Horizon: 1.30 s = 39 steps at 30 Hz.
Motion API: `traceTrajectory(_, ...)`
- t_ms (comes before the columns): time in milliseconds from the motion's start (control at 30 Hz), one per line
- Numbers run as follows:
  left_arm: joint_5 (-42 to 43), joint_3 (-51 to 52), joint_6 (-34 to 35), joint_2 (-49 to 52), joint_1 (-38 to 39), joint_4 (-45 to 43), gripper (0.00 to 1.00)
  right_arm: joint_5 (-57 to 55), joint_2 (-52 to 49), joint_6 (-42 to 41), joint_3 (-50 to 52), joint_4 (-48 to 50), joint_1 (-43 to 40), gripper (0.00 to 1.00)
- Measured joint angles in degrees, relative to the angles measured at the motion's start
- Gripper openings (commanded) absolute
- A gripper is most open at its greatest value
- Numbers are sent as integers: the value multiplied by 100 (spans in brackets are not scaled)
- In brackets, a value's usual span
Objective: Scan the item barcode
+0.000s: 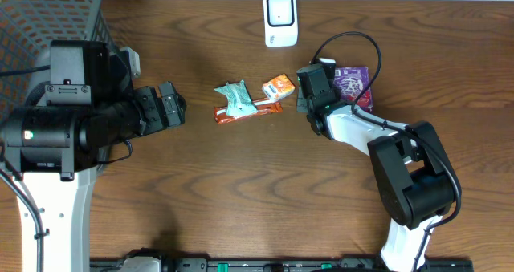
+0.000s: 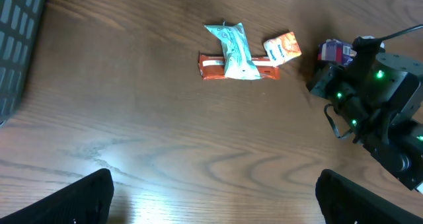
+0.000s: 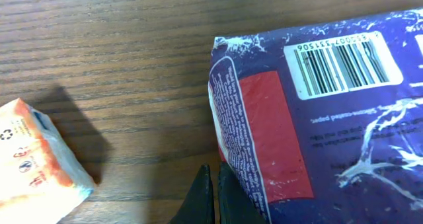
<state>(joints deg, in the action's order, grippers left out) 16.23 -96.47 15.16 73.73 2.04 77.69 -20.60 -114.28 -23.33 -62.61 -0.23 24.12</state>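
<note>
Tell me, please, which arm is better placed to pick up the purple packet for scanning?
Right, probably. The right pincer is shut just beside the purple packet, whose barcode faces up. The left pincer hangs open far across the table, beyond the other snacks.

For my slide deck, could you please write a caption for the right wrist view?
Shut right gripper beside a purple packet, its barcode facing up; orange packet on wooden table.
</note>
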Motion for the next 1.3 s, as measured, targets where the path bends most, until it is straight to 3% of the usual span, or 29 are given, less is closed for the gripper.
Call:
traceTrajectory(400,0,0,0,0,0,0,98,-658,63,249,0,-341,0,2)
traceTrajectory(533,0,0,0,0,0,-2,98,-588,457,278,0,-551,11,10)
traceTrajectory(633,0,0,0,0,0,0,98,-251,977,317,0,-667,52,34)
traceTrajectory(667,0,0,0,0,0,0,98,-63,1174,326,-2,-686,83,48)
traceTrajectory(700,2,0,0,0,0,0,98,146,1344,330,-2,-717,116,83)
traceTrajectory(733,0,0,0,0,0,0,98,387,1517,306,-2,-756,164,99)
traceTrajectory(967,2,0,0,0,0,0,98,1985,1834,157,-2,-916,361,99)
traceTrajectory(1300,0,0,0,0,0,0,98,2859,2214,-348,-2,-935,382,99)
